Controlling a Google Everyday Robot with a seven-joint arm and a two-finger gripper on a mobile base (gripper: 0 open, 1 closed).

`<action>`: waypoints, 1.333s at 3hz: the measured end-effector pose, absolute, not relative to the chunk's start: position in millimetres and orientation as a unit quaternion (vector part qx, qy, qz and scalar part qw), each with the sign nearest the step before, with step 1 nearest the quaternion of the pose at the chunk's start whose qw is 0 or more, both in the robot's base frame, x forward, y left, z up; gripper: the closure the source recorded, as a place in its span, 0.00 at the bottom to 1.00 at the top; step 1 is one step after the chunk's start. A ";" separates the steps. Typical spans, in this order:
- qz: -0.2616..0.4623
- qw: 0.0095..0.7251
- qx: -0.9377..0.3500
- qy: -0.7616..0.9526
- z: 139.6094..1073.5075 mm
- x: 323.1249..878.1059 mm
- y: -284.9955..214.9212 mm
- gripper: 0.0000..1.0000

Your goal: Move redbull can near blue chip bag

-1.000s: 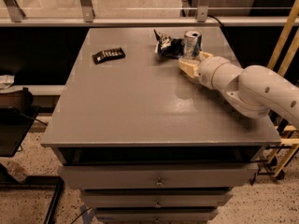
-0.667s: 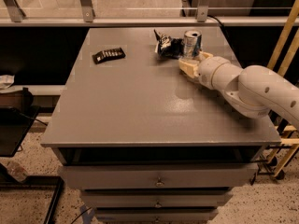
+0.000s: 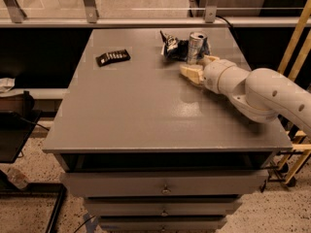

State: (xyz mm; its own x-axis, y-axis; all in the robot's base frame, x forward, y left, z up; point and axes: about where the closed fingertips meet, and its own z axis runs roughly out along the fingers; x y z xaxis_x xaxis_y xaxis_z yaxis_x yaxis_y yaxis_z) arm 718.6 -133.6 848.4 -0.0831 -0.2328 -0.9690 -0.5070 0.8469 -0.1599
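The redbull can [image 3: 195,46] stands upright at the far right of the grey table [image 3: 146,96], touching or just beside the blue chip bag [image 3: 173,47], which lies crumpled to its left and behind it. My gripper [image 3: 198,68] is just in front of the can, low over the table, at the end of my white arm [image 3: 257,93] that comes in from the right. Its cream fingers [image 3: 190,73] point left and hold nothing; the can stands free beyond them.
A flat black rectangular packet [image 3: 112,58] lies at the far left of the table. A metal rail and glass run behind the table's far edge. A yellow frame [image 3: 299,47] stands at the right. Drawers [image 3: 165,188] sit below the front edge.
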 end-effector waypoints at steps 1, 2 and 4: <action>0.105 0.632 -0.253 0.725 852.0 718.5 -133.7 0.00; 0.094 0.653 -0.245 0.710 871.6 714.7 -144.3 0.00; 0.049 0.678 -0.211 0.703 903.9 676.3 -200.3 0.00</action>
